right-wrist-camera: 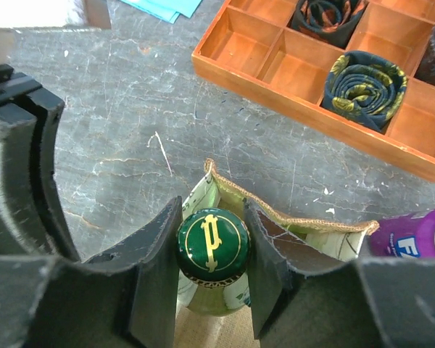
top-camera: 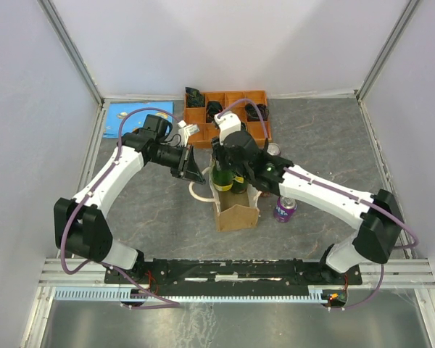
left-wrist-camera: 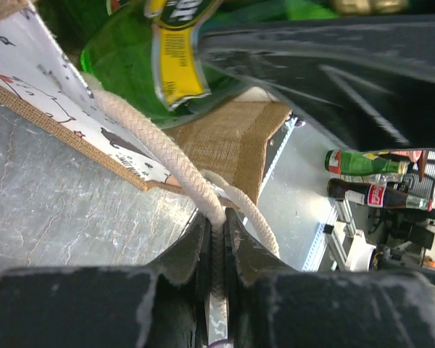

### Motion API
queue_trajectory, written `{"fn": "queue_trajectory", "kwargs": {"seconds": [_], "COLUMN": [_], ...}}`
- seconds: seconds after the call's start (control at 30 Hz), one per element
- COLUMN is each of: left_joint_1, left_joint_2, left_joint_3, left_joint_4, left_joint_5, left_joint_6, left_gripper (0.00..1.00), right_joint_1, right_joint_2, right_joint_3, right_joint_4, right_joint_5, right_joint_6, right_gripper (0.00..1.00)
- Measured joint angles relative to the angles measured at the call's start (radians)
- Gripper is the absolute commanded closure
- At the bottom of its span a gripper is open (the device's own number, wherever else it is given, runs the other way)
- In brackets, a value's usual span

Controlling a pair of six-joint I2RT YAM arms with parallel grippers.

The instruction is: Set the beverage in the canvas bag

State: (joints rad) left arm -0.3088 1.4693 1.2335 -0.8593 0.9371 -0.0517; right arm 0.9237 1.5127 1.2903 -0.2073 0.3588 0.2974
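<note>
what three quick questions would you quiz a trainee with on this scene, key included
1. True or false: the left gripper is shut on the rope handle of the canvas bag.
2. What is the right gripper clamping? A) the rope handle B) the cap of the green bottle C) nothing
3. Fill in: the purple can stands ____ the canvas bag, not inside it.

Key
1. True: the rope runs between its closed jaws.
2. B: the fingers sit on either side of the cap, with the bottle at the bag's open top.
3. beside
</note>
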Motion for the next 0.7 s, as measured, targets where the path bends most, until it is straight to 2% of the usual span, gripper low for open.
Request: {"fn": "queue_trajectory", "kwargs": {"seconds": [0.33,0.7], "left_joint_1": [0.000,0.000], "left_joint_2": [0.000,0.018], "left_joint_3": [0.011,0.011], "left_joint_4": [-0.074,-0.089], "left_joint_5": [0.034,0.044], "left_joint_6": [0.062,0.072], "left_gripper": [0.95,0.96], "right_joint_1": [0.012,0.017], "right_joint_2": [0.070,0.074], "right_joint_3": [-0.056,-0.139], "right_joint_4": [0.080,0.149], "right_joint_5": [0.004,-0.004], "right_joint_6": [-0.011,0.002], "right_gripper": [1.00,1.00]}}
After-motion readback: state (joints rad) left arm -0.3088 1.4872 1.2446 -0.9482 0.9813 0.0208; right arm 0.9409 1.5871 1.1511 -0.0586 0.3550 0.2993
